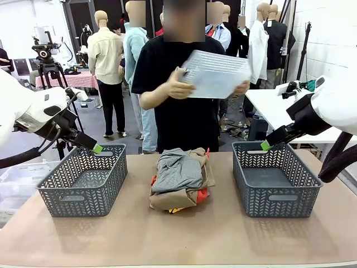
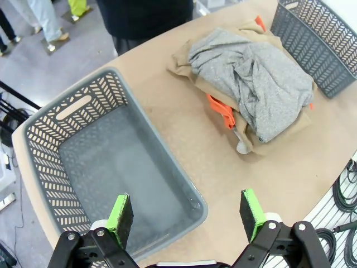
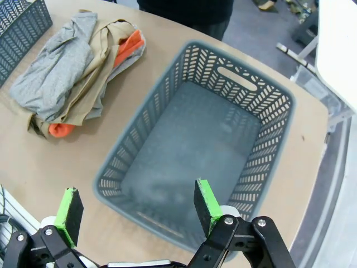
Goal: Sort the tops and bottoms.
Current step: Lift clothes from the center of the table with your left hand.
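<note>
A pile of garments (image 1: 179, 180) lies at the table's middle between two baskets. A grey garment (image 2: 256, 78) is on top, with a khaki-tan one (image 3: 106, 67) under it and an orange-red one (image 2: 222, 113) poking out of the side. My left gripper (image 1: 98, 148) hangs open above the far rim of the left basket (image 1: 83, 187); in the left wrist view its fingers (image 2: 120, 215) stand wide, only the left one over that basket. In the front view, at the middle of the right basket's far rim, my right gripper (image 1: 265, 145) is open too, holding nothing.
A person in a black T-shirt (image 1: 178, 95) stands at the far side holding a translucent white plastic tray (image 1: 215, 73) in both hands. The tan tabletop (image 1: 184, 234) in front of the pile is bare. A white table (image 1: 273, 109) stands at the back right.
</note>
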`<state>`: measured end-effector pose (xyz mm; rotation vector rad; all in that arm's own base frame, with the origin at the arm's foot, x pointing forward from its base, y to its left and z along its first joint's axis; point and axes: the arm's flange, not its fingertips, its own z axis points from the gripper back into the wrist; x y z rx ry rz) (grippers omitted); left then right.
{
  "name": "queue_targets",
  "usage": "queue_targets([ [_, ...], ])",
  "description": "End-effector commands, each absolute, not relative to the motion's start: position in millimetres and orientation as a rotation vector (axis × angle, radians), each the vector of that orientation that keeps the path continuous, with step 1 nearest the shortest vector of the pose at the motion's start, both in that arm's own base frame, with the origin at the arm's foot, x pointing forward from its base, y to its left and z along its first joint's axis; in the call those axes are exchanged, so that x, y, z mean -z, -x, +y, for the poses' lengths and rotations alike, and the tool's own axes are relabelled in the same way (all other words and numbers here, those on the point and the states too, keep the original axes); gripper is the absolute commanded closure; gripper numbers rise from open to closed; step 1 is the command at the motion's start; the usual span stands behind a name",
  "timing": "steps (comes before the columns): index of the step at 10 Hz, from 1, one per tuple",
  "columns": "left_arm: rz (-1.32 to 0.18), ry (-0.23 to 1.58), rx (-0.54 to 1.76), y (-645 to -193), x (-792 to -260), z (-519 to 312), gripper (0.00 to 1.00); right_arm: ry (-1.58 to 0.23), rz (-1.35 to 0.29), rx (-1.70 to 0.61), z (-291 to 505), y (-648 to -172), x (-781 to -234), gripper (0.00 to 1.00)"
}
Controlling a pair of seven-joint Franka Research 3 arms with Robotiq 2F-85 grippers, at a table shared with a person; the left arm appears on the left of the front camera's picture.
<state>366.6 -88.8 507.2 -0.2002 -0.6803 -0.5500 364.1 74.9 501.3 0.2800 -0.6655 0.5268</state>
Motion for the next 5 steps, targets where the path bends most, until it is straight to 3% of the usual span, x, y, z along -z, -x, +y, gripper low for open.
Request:
queue_targets([
  [1,-0.682,0.210,0.547,-366.8,-507.6,-87.2,0.00,-0.298,-0.668,-0.529,75.0,-364.9,-500.7,0.00],
  [5,-0.682,0.210,0.547,-366.8,-507.6,-87.2,0.00,-0.298,-0.668,-0.529,75.0,-364.9,-500.7,0.00],
])
